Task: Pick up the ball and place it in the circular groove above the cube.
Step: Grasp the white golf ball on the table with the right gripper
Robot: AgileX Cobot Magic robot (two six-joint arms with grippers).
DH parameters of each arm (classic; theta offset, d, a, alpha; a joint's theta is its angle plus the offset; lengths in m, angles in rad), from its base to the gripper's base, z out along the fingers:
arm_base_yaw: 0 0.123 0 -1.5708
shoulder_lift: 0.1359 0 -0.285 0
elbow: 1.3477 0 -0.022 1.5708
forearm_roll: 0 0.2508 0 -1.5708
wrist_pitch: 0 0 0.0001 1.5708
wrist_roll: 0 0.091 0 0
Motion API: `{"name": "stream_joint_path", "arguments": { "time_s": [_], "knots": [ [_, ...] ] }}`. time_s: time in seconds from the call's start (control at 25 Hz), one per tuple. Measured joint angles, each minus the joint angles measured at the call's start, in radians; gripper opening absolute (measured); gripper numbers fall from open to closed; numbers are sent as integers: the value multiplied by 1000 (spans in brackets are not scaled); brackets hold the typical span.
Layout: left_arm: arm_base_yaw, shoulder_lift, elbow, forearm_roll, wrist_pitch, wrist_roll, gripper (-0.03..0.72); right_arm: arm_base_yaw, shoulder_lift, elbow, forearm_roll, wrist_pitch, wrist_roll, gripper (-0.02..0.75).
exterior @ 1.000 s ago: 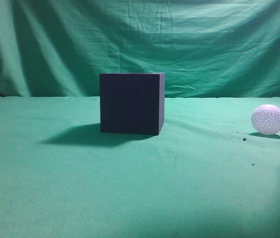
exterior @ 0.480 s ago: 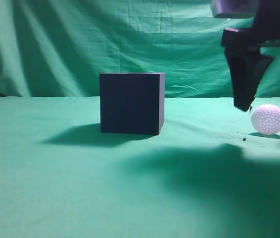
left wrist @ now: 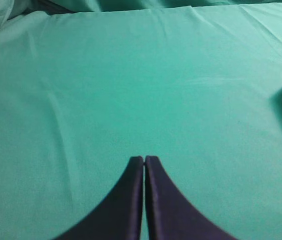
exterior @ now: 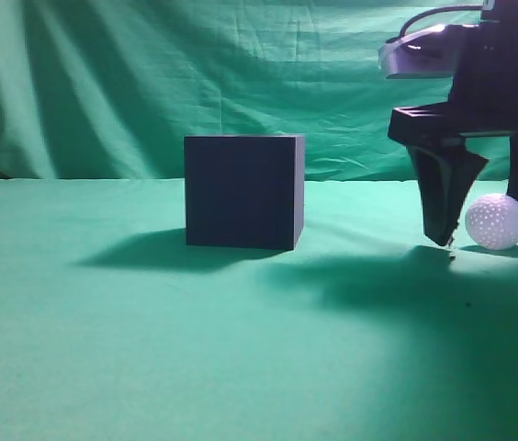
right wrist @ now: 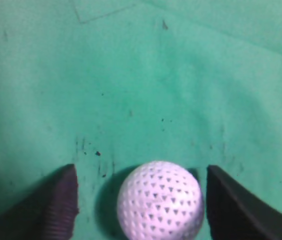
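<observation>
Right gripper (exterior: 489, 241) is straddling the ball (exterior: 496, 221) with fingers spread wide and gripping nothing (ball lying on the cloth (exterior: 149, 349), well right of the cube (exterior: 243, 191)); left gripper (left wrist: 144, 159) is sitting closed, empty.

a green cloth covers the counter (exterior: 149, 349) and hangs wrinkled as a backdrop (exterior: 195, 73) behind it. small dark specks (right wrist: 97, 153) dot the cloth, with creases (left wrist: 56, 110) running across it.
</observation>
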State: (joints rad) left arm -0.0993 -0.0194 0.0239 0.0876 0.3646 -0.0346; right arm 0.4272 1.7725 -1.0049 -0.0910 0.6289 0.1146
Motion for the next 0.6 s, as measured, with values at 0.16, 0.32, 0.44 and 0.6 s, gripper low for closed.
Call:
{"name": "stream_joint_path", "arguments": {
  "time_s": [0.16, 0.32, 0.44, 0.6],
  "knots": [
    [0, 0, 0, 0, 0, 0, 0, 0, 4, 0, -6, 11, 40, 322],
    [0, 0, 0, 0, 0, 0, 0, 0, 4, -46, -14, 83, 51, 320],
    [0, 0, 0, 0, 0, 0, 0, 5, -11, -129, -14, 138, 51, 320],
    [0, 0, 0, 0, 0, 0, 0, 71, -64, -252, 2, 172, 49, 320]
  ]
}}
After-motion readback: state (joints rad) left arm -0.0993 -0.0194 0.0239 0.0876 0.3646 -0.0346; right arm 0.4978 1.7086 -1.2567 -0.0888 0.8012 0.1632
